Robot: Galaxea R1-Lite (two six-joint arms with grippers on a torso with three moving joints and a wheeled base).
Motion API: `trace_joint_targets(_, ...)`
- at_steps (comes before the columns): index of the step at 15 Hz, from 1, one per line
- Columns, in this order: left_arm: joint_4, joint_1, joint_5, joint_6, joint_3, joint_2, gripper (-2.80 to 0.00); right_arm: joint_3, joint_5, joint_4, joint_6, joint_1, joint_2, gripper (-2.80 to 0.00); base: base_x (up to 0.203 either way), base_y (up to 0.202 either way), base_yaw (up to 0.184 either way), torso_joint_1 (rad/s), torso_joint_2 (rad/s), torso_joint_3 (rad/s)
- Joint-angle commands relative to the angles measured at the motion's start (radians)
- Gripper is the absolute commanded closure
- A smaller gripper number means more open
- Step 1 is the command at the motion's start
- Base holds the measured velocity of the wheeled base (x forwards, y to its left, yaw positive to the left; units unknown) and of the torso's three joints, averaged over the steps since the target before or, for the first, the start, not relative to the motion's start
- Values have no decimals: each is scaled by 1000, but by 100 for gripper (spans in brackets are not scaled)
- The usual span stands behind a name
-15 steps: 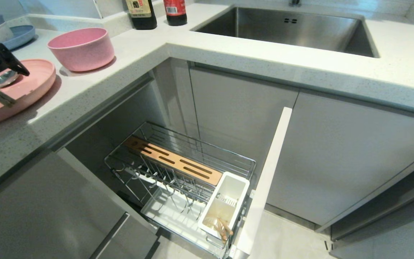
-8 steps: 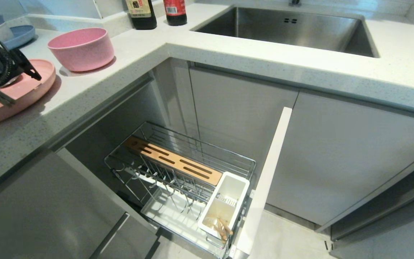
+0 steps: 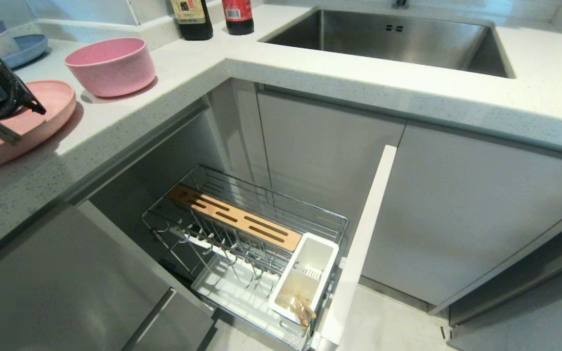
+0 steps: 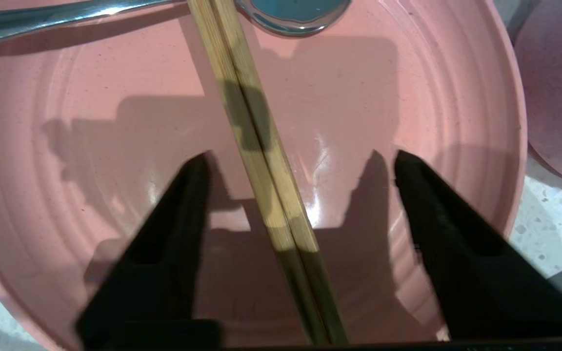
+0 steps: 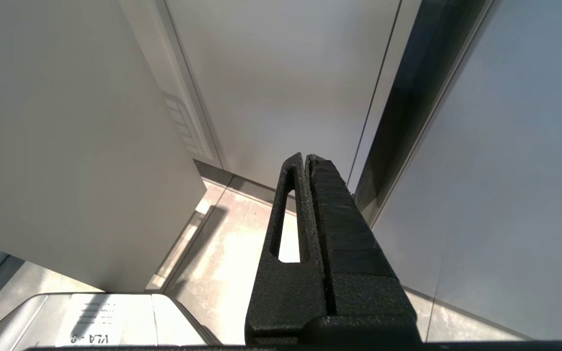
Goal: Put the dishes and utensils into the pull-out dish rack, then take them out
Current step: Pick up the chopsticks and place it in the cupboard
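The pink plate [image 4: 408, 97] lies on the counter at the far left [image 3: 51, 107]. On it rest the wooden chopsticks [image 4: 256, 146], side by side, and the metal spoon [image 4: 291, 12], which crosses their far end. My left gripper [image 4: 301, 155] hangs open low over the plate, one finger on each side of the chopsticks, touching neither. The pink bowl [image 3: 110, 66] stands beside the plate. Below, the pull-out dish rack [image 3: 242, 229] is drawn out, with its white utensil cup [image 3: 305, 278] at the front. My right gripper [image 5: 303, 156] is shut and empty, parked by the cabinet fronts.
A blue plate with stacked bowls [image 3: 22, 46] sits at the counter's back left. Two dark bottles [image 3: 193, 19] stand by the steel sink [image 3: 393, 41]. The rack's white door front [image 3: 364, 234] juts out beside the rack. Something brownish lies in the cup's bottom.
My left wrist has stayed over the plate. It now hides the spoon in the head view.
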Motion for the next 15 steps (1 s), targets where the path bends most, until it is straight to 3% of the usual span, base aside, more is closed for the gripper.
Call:
trace_joint_targets(1,4,1,3,-4,0,3,0,2,-1,-1,0,0,0,0,0,0,0,0,0,0)
trace_joint_targets(12,-18,1,6,-1,0,-12,0,2,-1,-1,0,0,0,0,0,0,0,0,0,0)
trace_joint_targets(15,-100,0,13,2,1,-76,0,2,-1,-1,0,0,0,0,0,0,0,0,0,0)
